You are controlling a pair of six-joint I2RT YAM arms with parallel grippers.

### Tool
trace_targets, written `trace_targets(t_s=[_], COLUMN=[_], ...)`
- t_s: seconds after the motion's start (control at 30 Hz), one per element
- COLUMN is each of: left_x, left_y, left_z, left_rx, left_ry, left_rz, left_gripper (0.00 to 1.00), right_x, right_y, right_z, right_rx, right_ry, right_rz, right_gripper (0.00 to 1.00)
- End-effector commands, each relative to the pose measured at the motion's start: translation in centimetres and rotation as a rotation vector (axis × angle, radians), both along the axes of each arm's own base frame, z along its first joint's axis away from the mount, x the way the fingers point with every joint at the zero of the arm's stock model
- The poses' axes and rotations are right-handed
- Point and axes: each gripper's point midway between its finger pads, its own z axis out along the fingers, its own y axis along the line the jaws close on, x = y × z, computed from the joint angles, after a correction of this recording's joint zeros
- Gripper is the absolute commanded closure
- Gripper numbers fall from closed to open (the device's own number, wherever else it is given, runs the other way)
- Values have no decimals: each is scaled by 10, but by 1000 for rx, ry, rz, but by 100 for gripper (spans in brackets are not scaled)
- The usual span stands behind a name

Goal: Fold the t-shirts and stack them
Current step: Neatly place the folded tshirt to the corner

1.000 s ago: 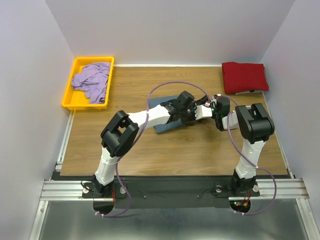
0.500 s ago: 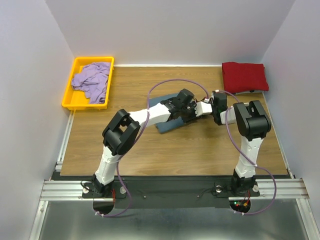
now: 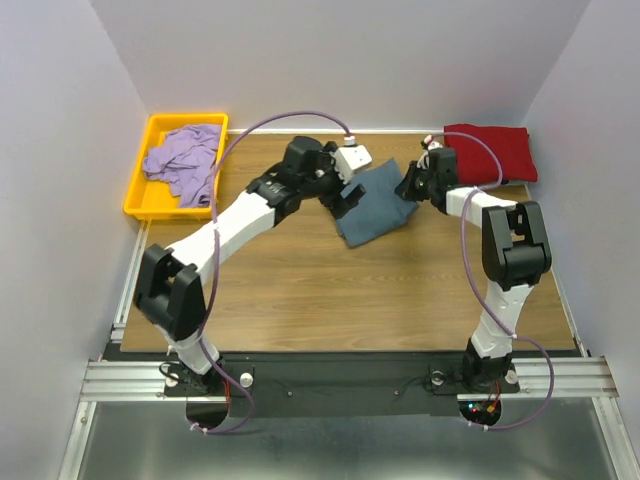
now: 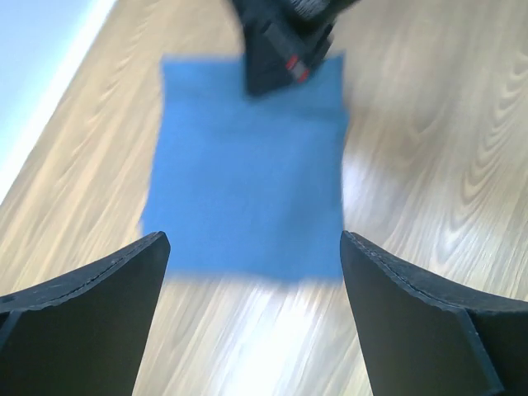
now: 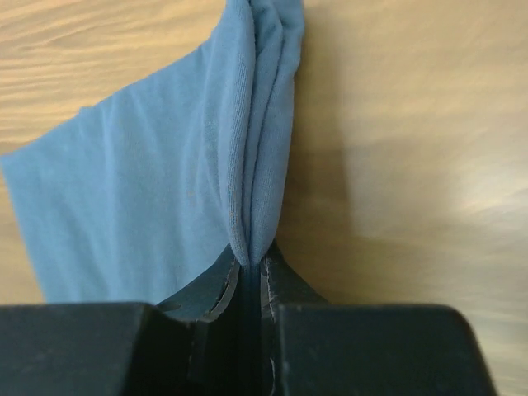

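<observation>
Folded blue-grey t-shirt (image 3: pixel 372 208) flat at upper centre of the top view. Right gripper (image 5: pixel 247 260) pinched tight on its layered edge; left gripper (image 4: pixel 252 245) spread wide, empty, above it. Soft, light, floppy, probably: best pinched through every layer. Layers plain only at the right wrist; red t-shirt (image 3: pixel 490 153) only from above.

Slate-blue shirt (image 3: pixel 370 208), dark red shirt (image 3: pixel 490 152) and lavender shirt (image 3: pixel 185 158) appear plain; the tray (image 3: pixel 136 185) is yellow.
</observation>
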Motion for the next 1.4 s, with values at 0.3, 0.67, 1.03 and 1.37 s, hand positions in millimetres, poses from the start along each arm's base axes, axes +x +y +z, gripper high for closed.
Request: trace_targets(t_s=[0.3, 0.67, 1.03, 1.37], left_x=[-38, -55, -59, -56], left_y=[60, 74, 75, 73], left_z=[-21, -35, -40, -40], left_rx=[24, 21, 12, 18], left_ry=[70, 98, 118, 116], left_rz=[144, 174, 178, 171], left_gripper=[4, 3, 3, 3], right_x=[86, 119, 119, 116], right_y=[-104, -162, -165, -181], right_z=[114, 178, 231, 258], right_rx=[-494, -651, -662, -660], right_ry=[-291, -373, -446, -471], right_rz=[-75, -159, -164, -204], right_gripper=[100, 99, 100, 99])
